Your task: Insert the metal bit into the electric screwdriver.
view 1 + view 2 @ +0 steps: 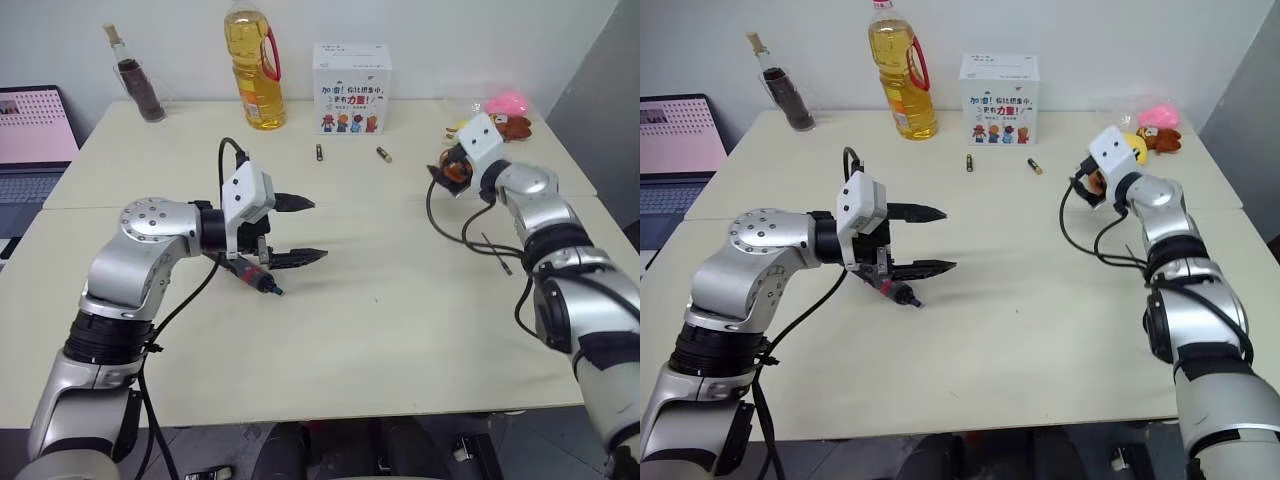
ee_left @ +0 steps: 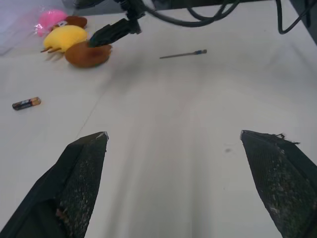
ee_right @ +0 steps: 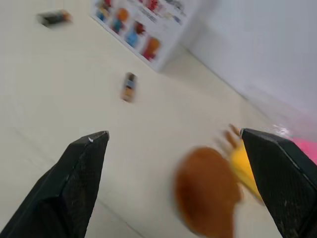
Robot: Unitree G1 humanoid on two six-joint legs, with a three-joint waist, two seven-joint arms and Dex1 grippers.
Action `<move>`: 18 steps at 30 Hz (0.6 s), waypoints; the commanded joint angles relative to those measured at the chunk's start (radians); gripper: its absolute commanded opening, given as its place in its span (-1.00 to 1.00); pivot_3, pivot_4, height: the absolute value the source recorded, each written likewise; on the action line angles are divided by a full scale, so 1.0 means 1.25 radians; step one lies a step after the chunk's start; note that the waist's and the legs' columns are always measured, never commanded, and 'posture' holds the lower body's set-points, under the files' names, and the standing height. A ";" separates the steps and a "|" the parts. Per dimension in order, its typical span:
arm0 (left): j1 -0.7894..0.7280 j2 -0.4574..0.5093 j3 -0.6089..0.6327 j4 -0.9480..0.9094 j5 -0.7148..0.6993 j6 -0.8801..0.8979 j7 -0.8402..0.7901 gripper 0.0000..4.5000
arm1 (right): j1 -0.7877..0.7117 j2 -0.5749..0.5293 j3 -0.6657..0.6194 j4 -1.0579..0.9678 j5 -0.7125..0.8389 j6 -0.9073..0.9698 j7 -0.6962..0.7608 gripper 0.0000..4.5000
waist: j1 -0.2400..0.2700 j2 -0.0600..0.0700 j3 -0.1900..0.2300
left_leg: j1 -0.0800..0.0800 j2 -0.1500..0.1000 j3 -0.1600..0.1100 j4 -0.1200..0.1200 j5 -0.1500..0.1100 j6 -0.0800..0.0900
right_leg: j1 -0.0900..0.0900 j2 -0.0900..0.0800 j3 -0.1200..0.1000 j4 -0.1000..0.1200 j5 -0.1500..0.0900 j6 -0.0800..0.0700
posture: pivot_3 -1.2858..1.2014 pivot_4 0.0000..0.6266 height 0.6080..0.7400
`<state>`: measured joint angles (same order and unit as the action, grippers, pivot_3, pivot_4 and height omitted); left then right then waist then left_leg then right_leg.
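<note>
Hovering over the pale surface (image 1: 400, 330), my left gripper (image 1: 300, 230) has its two black fingers spread wide with nothing between them. The electric screwdriver (image 1: 255, 277) lies flat on the surface just under and beside that gripper, its red middle and small blue tip pointing out toward the middle of the surface. I judge it lies there so I can come down on it from above and close on its body.

My right gripper (image 3: 173, 183) is also spread wide and empty, raised near the far right corner and aimed toward the soft toys (image 2: 74, 44), a brown one, a yellow one and a pink one bunched together. The metal bit (image 2: 182, 54) is a thin grey rod lying flat on the surface on my right side, apart from both grippers and well apart from the screwdriver. Black cables from my right arm hang close over it.

Neither task thing is held, so the insertion has not begun. I judge each gripper must first pick up its own piece. The bit is so thin and so flat on the surface that pinching it cleanly looks like the hard part.

Two small batteries (image 1: 384, 154) lie near the white carton (image 1: 351, 88) at the back, beside an oil bottle (image 1: 255, 70) and a bottle of dark liquid (image 1: 135, 78).
</note>
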<state>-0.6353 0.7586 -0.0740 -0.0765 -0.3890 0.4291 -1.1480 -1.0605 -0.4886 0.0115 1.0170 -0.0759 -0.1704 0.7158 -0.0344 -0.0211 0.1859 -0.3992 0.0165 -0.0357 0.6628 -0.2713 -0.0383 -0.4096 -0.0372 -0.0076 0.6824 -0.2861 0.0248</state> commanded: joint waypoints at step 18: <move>-0.260 0.144 -0.255 0.593 0.421 -0.764 -0.358 1.00 | 0.775 -0.045 0.002 -1.320 0.452 0.587 0.073 0.98 | 0.021 0.002 0.000 | 0.002 -0.004 -0.004 0.002 -0.002 0.004 | 0.003 0.004 -0.004 0.002 0.000 0.000 | 0.03 -0.52 1.00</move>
<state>-0.9251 0.9654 -0.3628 0.5976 0.0923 -0.4125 -1.5843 -0.1051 -0.5358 0.0251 -0.5794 0.4734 0.5671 0.8222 -0.0078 -0.0192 0.1860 -0.3966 0.0114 -0.0401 0.6657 -0.2739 -0.0335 -0.4059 -0.0330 -0.0120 0.6852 -0.2858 0.0245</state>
